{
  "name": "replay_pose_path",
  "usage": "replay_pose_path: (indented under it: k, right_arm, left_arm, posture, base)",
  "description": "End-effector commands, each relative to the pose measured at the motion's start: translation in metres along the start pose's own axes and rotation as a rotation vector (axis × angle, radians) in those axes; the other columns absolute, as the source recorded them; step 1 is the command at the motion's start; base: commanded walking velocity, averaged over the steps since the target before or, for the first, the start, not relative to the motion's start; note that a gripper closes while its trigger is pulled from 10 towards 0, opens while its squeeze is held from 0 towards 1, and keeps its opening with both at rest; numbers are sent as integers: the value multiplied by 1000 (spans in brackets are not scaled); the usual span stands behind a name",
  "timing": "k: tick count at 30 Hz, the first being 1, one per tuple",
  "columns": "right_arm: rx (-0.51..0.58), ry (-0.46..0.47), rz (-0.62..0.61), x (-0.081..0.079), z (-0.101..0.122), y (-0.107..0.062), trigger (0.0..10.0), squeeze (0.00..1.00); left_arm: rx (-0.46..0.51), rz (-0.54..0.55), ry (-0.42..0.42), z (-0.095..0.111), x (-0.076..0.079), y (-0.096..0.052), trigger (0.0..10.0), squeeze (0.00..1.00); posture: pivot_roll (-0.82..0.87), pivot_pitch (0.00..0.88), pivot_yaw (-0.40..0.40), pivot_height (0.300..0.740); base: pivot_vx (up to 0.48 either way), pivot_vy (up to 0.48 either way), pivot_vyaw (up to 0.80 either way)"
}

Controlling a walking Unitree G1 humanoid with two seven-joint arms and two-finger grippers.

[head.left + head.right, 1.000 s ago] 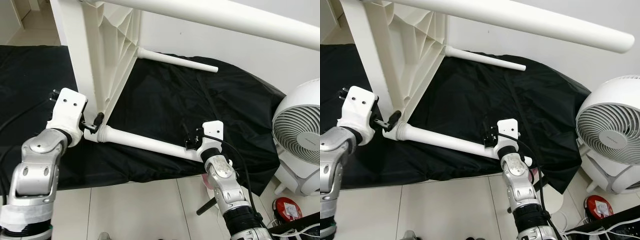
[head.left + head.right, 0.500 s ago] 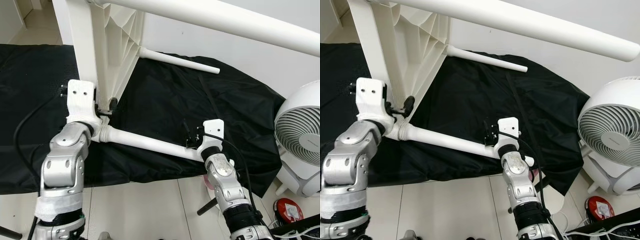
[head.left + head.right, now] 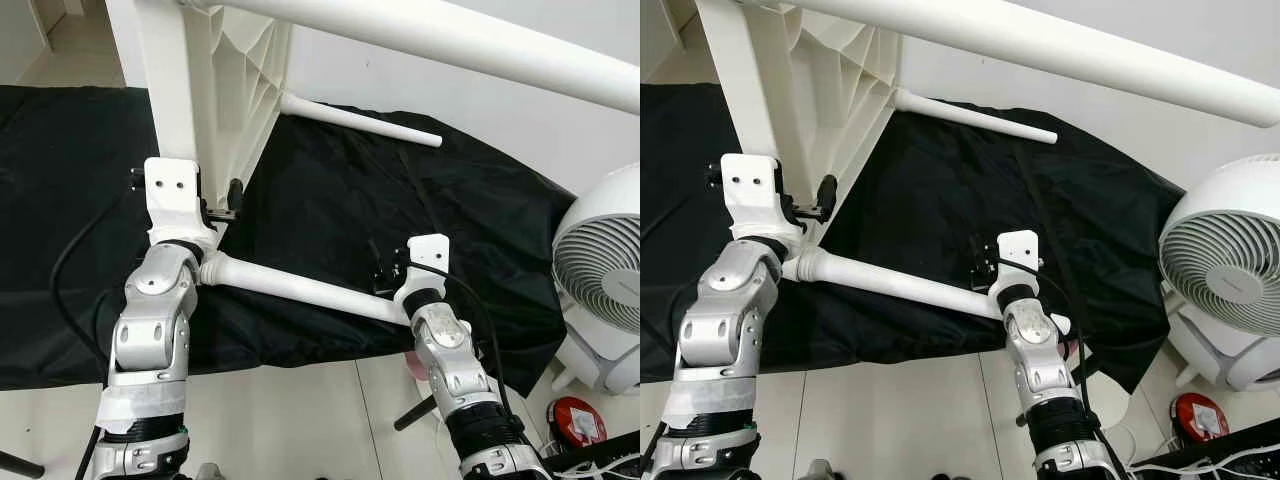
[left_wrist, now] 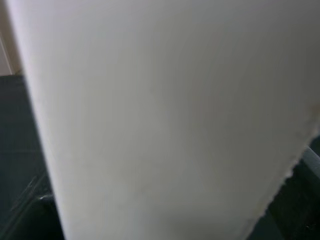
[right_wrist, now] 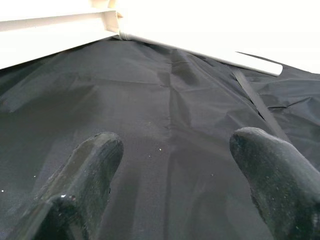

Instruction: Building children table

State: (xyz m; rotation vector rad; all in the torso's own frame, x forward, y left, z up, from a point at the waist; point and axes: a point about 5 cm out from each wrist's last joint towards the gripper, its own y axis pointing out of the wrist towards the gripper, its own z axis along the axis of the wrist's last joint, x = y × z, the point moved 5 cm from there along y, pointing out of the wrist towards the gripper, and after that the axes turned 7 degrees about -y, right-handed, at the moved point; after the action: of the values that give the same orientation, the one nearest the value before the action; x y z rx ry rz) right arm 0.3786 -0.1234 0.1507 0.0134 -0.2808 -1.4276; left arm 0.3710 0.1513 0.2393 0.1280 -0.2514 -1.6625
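Observation:
A white plastic children's table (image 3: 215, 80) stands tipped on its side on a black cloth (image 3: 420, 210). One white leg (image 3: 300, 288) runs from its lower corner towards me and to the right. A second leg (image 3: 360, 120) lies across the cloth behind, and a third (image 3: 450, 45) crosses overhead. My left gripper (image 3: 225, 200) is pressed against the table's ribbed edge just above the near leg's joint, and the white panel (image 4: 160, 115) is close before its wrist camera. My right gripper (image 3: 380, 272) hovers open over the near leg's outer end, with only cloth (image 5: 170, 150) between its fingers.
A white fan (image 3: 605, 290) stands at the right, close to my right arm. Beside its base on the floor sits a small red object (image 3: 572, 415) with cables. The cloth ends in pale floor tiles (image 3: 300, 420) at my feet.
My left arm has swung inward and its gripper has risen from the leg joint to the table's edge above it. The right gripper has stayed in place.

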Motion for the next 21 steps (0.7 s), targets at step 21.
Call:
replay_pose_path:
  k: [21]
  right_arm:
    - [12,-18,-40,12,2,0,10000,0]
  left_arm:
    - [115,-29,178,0,-8,26,10000,0]
  posture:
    - [65,85,-109,740]
  base:
    - [0,0,0]
